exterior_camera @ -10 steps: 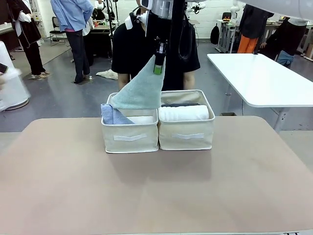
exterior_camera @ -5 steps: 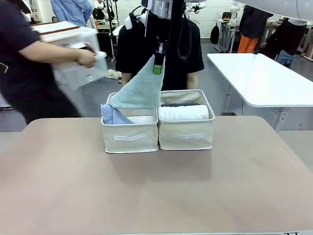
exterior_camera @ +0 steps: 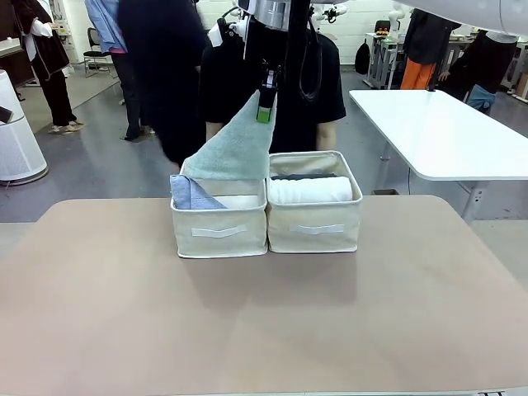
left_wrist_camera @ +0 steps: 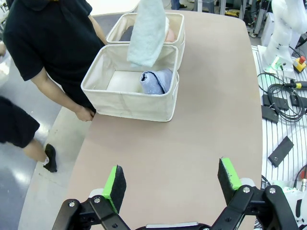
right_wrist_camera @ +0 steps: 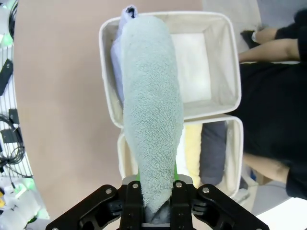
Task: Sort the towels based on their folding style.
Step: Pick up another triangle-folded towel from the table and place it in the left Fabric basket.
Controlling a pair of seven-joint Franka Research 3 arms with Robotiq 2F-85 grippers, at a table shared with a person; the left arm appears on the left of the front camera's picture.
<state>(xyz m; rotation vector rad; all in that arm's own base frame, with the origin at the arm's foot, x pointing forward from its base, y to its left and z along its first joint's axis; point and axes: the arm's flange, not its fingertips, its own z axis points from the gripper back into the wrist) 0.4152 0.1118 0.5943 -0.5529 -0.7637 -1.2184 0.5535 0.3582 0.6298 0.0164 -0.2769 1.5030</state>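
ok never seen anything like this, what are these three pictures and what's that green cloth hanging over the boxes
These are three cameras on one two-armed robot at a table. The front picture looks across the table at a person in black standing at the far side. The other two come from cameras on the robot's wrists, looking down along each pincer's two fingers.

On the table stand two cream fabric baskets side by side. The left basket holds a folded light blue towel. The right basket holds rolled towels: a white roll shows in front, and the right wrist picture shows a yellow one and a dark grey one.

The green cloth is a grey-teal towel. The right pincer is shut on its top corner and holds it hanging above the left basket. The left pincer is open and holds nothing, above bare table.
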